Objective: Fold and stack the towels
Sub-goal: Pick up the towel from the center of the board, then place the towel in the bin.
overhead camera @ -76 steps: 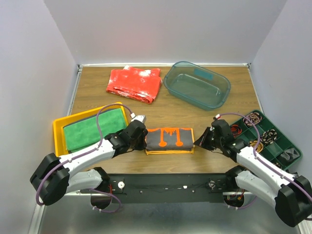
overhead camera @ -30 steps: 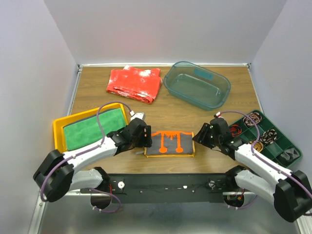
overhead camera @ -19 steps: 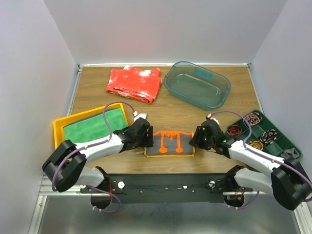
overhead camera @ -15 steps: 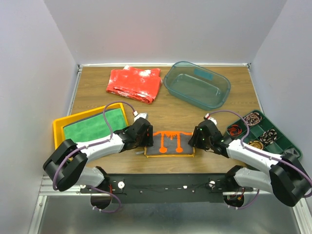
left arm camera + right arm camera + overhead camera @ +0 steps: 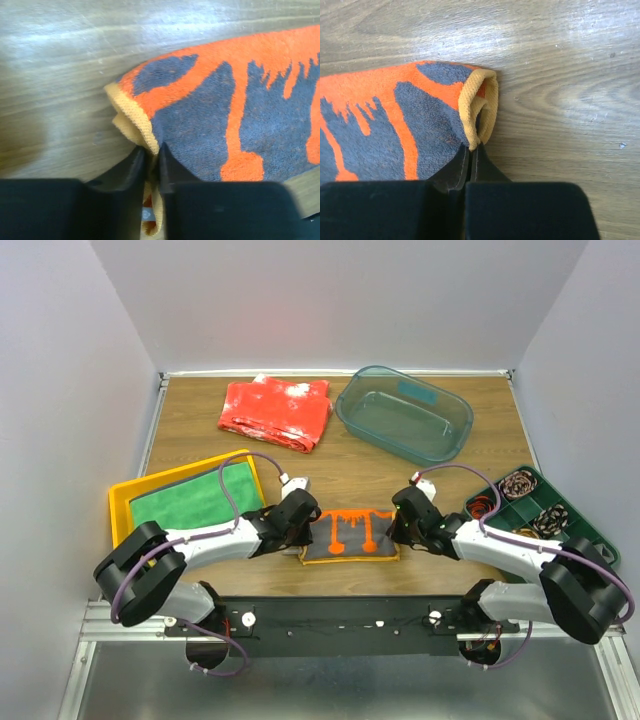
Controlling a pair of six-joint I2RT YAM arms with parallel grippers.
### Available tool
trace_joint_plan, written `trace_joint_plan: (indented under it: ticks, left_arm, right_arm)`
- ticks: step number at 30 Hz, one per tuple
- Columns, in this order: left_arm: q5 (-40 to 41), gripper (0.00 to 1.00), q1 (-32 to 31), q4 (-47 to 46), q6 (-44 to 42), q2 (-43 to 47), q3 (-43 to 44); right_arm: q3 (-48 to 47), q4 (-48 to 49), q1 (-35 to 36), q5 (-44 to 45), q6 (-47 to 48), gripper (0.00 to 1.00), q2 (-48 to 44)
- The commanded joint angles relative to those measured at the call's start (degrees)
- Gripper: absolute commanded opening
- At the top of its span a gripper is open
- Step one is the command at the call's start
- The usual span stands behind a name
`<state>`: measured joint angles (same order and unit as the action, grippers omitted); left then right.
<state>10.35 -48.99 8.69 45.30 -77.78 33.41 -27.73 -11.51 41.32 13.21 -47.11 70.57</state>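
Towel (image 5: 350, 532), grey-orange — left gripper (image 5: 149, 159) and right gripper (image 5: 469, 156) each pinched tight on a hem; thin bite — an edge may slip when lifted.

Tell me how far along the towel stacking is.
Done: the green towel lies in the yellow tray, and the grey-and-orange towel is folded on the table. In hand: left claw and right claw pinch its two ends. To do: stacking it on the green one.

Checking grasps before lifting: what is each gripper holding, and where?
Both pinch the grey-and-orange towel by its yellow hem: left gripper at its left end, right gripper at its right end.
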Motion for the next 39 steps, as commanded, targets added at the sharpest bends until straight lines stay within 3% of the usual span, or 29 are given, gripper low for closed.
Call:
trace_joint_plan:
  ticks: [1, 4, 13, 21, 24, 29, 33, 39]
  left_arm:
    - [3.5, 0.08, -2.9, 3.6, 1.7, -0.8, -0.3]
    - [6.5, 0.00, -4.1, 7.2, 1.5, 1.7, 2.9]
    - [10.8, 0.00, -4.4, 17.9, 0.4, 13.5, 10.5]
    - [19.4, 0.00, -1.6, 33.7, 0.0, 20.8, 19.4]
    - [20.9, 0.00, 4.4, 40.4, -0.7, 23.3, 22.8]
    - [20.2, 0.00, 20.5, 45.4, -6.8, 27.2, 26.2]
    - [21.4, 0.00, 28.4, 47.0, -11.5, 27.2, 28.8]
    - [25.5, 0.00, 34.4, 49.3, -14.8, 26.7, 31.8]
  right_arm:
    - [0.9, -2.8, 0.6, 0.7, -0.4, 0.01, 0.3]
    - [-0.6, -4.2, 0.6, 0.0, 0.2, 0.01, -1.5]
    - [-13.0, -11.9, 0.6, -3.1, 3.9, 0.01, -6.4]
    - [-31.6, -13.4, 2.0, -8.6, 6.0, 0.01, 0.4]
    - [-40.6, -13.5, 3.8, -9.4, 6.8, 0.01, 6.8]
    - [-53.9, -12.7, 9.2, -9.3, 7.6, 0.01, 19.8]
    - [-65.9, -13.0, 12.9, -8.1, 7.8, 0.01, 28.3]
    - [-76.7, -13.1, 17.1, -7.8, 9.0, 0.01, 38.5]
